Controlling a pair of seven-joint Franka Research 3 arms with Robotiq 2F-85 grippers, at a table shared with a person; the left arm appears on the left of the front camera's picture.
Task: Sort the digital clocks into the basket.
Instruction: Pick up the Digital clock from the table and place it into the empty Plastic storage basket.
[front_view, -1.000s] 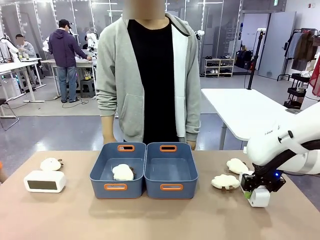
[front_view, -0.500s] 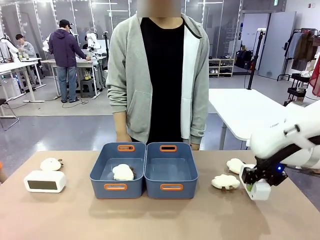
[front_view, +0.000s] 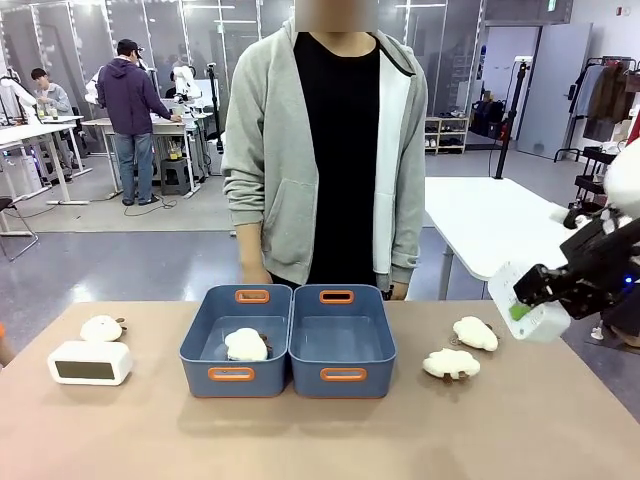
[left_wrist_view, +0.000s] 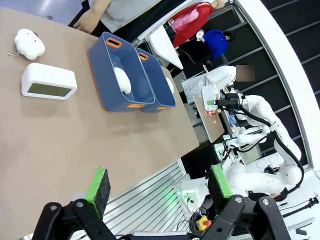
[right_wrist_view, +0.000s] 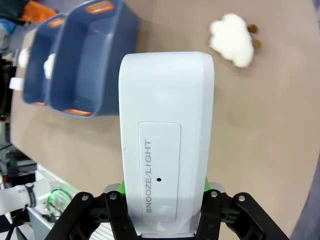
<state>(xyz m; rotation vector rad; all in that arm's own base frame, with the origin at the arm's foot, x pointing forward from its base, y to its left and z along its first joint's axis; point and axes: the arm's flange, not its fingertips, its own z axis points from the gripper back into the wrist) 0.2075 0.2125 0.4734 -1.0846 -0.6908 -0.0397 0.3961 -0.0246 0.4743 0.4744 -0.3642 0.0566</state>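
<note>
R gripper (right_wrist_view: 165, 192) clamped on a clock (right_wrist_view: 166, 110) across its long sides, up in the air right of the baskets (front_view: 380, 345). Hard, slick plastic, prob light, so mid-body grip suits. L gripper (left_wrist_view: 160, 182) wide, empty. 2nd clock (front_view: 90, 362) sits far left on the table (front_view: 300, 440).

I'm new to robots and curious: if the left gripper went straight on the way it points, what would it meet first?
Likely the bare table, near the blue baskets; the open left gripper holds nothing. Depth is unclear.
</note>
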